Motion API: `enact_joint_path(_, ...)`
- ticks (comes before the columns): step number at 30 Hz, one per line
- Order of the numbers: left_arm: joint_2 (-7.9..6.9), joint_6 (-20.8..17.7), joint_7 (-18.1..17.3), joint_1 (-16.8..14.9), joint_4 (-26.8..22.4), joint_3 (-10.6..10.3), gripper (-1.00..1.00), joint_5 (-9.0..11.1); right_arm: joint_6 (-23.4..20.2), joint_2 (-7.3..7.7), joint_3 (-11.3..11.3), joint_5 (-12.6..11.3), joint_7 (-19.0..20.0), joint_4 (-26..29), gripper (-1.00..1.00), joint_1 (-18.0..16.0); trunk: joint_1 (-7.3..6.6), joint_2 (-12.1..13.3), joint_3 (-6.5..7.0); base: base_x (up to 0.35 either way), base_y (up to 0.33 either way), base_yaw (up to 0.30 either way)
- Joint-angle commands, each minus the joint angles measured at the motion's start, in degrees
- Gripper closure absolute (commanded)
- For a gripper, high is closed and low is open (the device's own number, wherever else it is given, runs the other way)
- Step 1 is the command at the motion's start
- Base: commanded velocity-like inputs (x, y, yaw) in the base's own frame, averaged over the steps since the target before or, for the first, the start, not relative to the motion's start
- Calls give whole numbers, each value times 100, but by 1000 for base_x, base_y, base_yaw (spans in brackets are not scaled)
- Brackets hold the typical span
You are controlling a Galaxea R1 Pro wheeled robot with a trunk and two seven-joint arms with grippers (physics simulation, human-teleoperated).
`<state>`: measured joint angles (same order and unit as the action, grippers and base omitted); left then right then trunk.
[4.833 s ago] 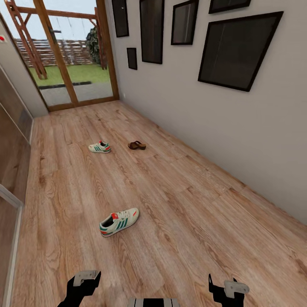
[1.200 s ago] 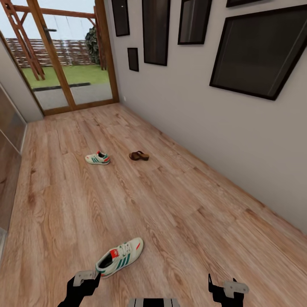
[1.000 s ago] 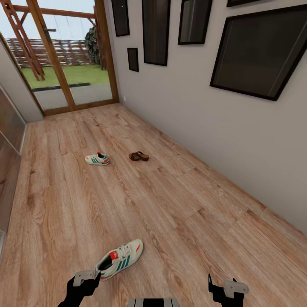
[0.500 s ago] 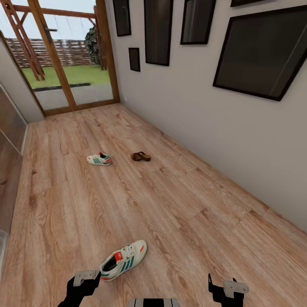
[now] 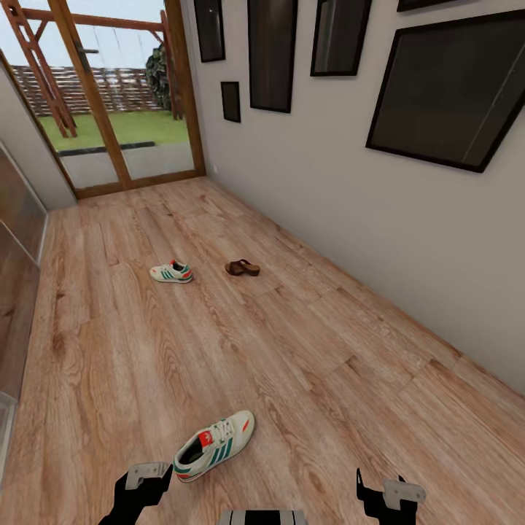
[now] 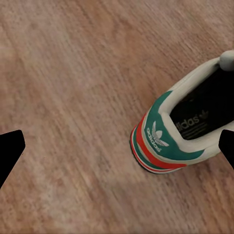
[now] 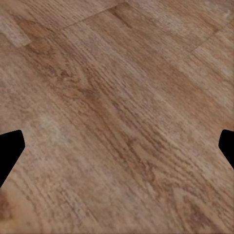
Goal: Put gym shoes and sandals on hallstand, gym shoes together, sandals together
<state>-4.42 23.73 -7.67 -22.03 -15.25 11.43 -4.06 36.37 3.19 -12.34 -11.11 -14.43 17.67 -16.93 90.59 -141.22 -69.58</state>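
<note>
One gym shoe (image 5: 215,445) lies on the corridor floor (image 5: 306,350) just ahead of my left gripper (image 5: 146,475), toe pointing away to the right. In the left wrist view its green and red heel (image 6: 165,146) shows between the fingers of the open left gripper (image 6: 119,148). Farther down the corridor lie the second gym shoe (image 5: 172,273) and a dark brown sandal (image 5: 242,267), a short way apart. My right gripper (image 5: 383,490) hangs open over bare planks (image 7: 117,117). The other sandal and the hallstand are out of view.
A grey wall (image 5: 379,240) with dark framed pictures (image 5: 445,87) runs along the right. A glass door with a wooden frame (image 5: 109,102) closes the far end. Dark panels (image 5: 14,292) line the left side.
The camera has travelled forward down the corridor, so the near gym shoe now sits low in the view by my left gripper. Both grippers keep their pose and stay open.
</note>
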Motion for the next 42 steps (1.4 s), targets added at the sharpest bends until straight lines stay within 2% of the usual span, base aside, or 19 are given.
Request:
enact_joint_path(1,2,18,-33,-3,4,46,-100,-42,15,7,-49,-43,-25,-1,-100,-3,-1,-2,-4,0,4,0)
enact_joint_path(6,-15,5,-38,-8,4,44,-100,-49,-18,20,-52,-29,-9,13,-100,-3,-1,-2,-4,0,2,0)
enact_joint_path(9,-39,-42,-64,-40,-2,54,-100,-52,-178,43,-50,-11,2,286,-100,-3,-1,-2,-4,0,0,0)
enact_joint_path(12,-65,-109,-154,-166,-55,52,-100,-112,-644,55,-50,33,7,814,-100,-5,-1,-2,-4,0,0,0)
enact_joint_path(16,-133,-479,-377,-575,-119,-17,-100,-409,-1611,63,-46,139,19,1738,-100,-9,-1,-2,-4,0,0,0)
enact_joint_path(17,-177,-1026,-555,-884,-146,-62,-100,-769,-2339,69,-43,200,24,2533,-100,-14,-1,-2,-4,0,0,0)
enact_joint_path(19,-189,-1281,-605,-1007,-168,-72,-100,-924,-2640,73,-42,218,26,2915,-100,-21,-1,-2,-4,0,0,0)
enact_joint_path(21,-198,-1723,-674,-1298,-237,-87,-100,-1178,-3338,82,-41,242,28,3962,-100,-40,-1,-2,-4,0,0,0)
enact_joint_path(23,-202,-1783,-684,-1357,-248,-93,-100,-1212,-3545,87,-41,245,28,4278,-100,-42,-1,-2,-4,0,0,0)
enact_joint_path(25,-206,-1822,-695,-1408,-262,-109,-100,-1257,-4051,120,-46,248,22,4908,-100,-41,-1,-2,-4,0,0,0)
enact_joint_path(28,-207,-1825,-698,-1398,-265,-116,-100,-1278,-4308,176,-44,247,21,5095,-100,-40,-1,-2,-4,0,0,0)
enact_joint_path(29,-208,-1821,-700,-1388,-270,-121,-100,-1295,-4552,396,-48,225,21,5219,-100,-39,-1,-2,-4,0,0,0)
enact_joint_path(31,-210,-1820,-702,-1386,-269,-126,-100,-1297,-4610,522,-48,210,22,5275,-100,-38,-1,-2,-4,0,0,0)
enact_joint_path(37,-207,-1825,-819,-1388,-268,-124,-100,-1293,-4682,717,-40,203,196,5327,-100,-38,21,-42,-22,0,0,0)
enact_joint_path(42,-204,-1841,-938,-1403,-268,-135,-100,-1299,-4822,747,8,206,305,5341,-100,-38,111,-203,-122,0,0,0)
